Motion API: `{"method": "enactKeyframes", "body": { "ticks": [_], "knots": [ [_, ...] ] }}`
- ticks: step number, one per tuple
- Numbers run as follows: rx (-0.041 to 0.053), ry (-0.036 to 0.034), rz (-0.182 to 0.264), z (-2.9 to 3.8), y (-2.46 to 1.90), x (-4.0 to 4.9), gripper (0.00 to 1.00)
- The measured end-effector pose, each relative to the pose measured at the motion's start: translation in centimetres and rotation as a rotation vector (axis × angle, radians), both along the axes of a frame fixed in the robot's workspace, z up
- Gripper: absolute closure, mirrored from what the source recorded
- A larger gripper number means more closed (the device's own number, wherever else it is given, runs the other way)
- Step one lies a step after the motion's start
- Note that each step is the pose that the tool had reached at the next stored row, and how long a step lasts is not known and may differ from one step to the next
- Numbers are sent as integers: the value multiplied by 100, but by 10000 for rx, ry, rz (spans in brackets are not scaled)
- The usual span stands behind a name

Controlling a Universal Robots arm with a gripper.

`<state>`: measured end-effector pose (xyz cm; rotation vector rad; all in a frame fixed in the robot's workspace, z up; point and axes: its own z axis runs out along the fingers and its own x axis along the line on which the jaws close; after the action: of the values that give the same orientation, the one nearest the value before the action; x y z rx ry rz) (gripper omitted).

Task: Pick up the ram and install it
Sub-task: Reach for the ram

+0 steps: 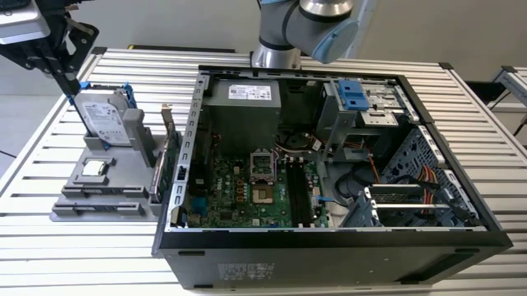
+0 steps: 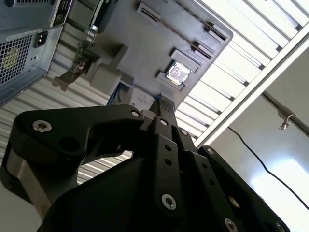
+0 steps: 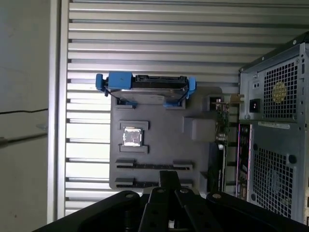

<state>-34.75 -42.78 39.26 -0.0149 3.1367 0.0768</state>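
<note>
My gripper [image 1: 74,89] hangs at the exterior view's far left, above the back of a grey parts holder [image 1: 74,206], with its fingers pressed together and nothing between them. In both wrist views the gripper [image 3: 169,175] [image 2: 163,102] points down at the holder [image 3: 159,108]. The ram [image 3: 154,166] is a thin dark strip lying in one of the holder's long front slots, just ahead of the fingertips in the first wrist view. The open computer case [image 1: 329,237] lies on the table, and the black motherboard slots [image 1: 297,191] show inside it.
The holder also carries an upright hard drive in blue rails [image 1: 105,120] [image 3: 145,87], a small square silver chip [image 1: 96,168] [image 3: 132,137] and a green card with a metal bracket [image 1: 169,154] beside the case. The slatted table [image 1: 66,259] ends just left of the holder.
</note>
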Motion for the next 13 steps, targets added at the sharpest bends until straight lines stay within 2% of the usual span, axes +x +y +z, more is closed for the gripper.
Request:
{"method": "enactKeyframes", "body": {
  "ticks": [7, 13],
  "knots": [
    [2, -2, -1, -2, -34, 17, 100],
    [1, -2, -1, -1, -88, 36, 100]
  ]
}}
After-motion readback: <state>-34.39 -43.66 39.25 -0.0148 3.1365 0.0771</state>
